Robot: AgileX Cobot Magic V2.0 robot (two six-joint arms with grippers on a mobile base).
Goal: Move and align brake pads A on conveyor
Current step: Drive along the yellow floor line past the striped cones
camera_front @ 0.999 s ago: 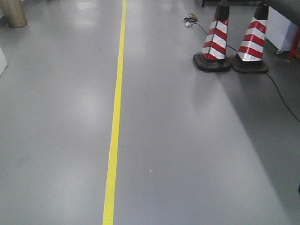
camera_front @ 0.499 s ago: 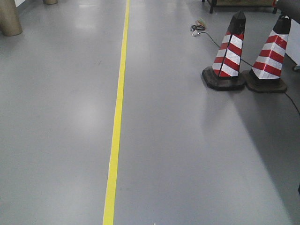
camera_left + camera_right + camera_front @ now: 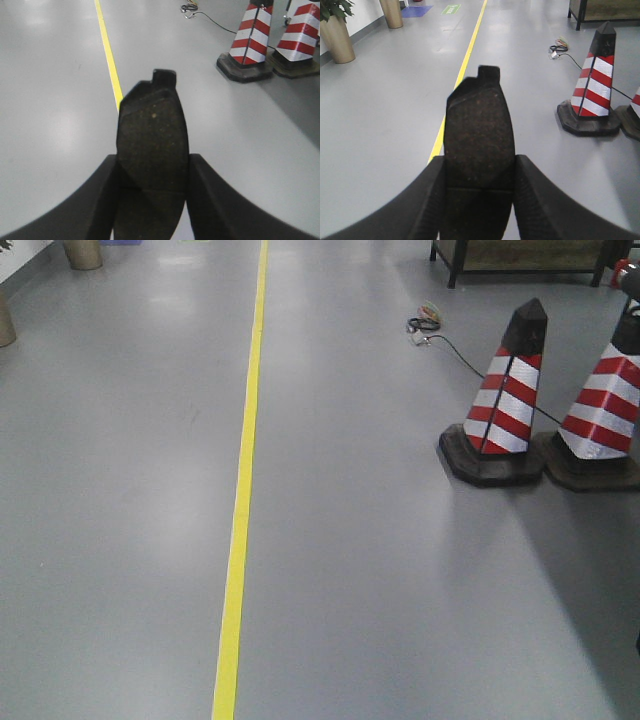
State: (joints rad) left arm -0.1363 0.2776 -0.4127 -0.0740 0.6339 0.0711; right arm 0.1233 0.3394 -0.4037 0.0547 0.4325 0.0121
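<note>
In the left wrist view a brake pad [image 3: 152, 135], dark grey-brown with a centre groove and a small tab at its far end, sticks out forward from my left gripper [image 3: 152, 165], whose black fingers [image 3: 102, 195] are shut on its two long edges. The right wrist view shows the same picture: another brake pad [image 3: 479, 130] clamped between the fingers [image 3: 540, 200] of my right gripper [image 3: 479, 167]. Both pads hang above the grey floor. The conveyor is out of view. Neither gripper appears in the front view.
Grey workshop floor with a yellow line [image 3: 240, 510] running away ahead. Two red-and-white cones [image 3: 505, 400] [image 3: 605, 405] stand at the right with a black cable [image 3: 450, 345] behind them. A dark-framed bench [image 3: 520, 260] is at the far right, planters [image 3: 337, 35] at the far left.
The floor view has slid: the cones have moved down and rightward in the front view and look larger, and the bench has come into view at the top.
</note>
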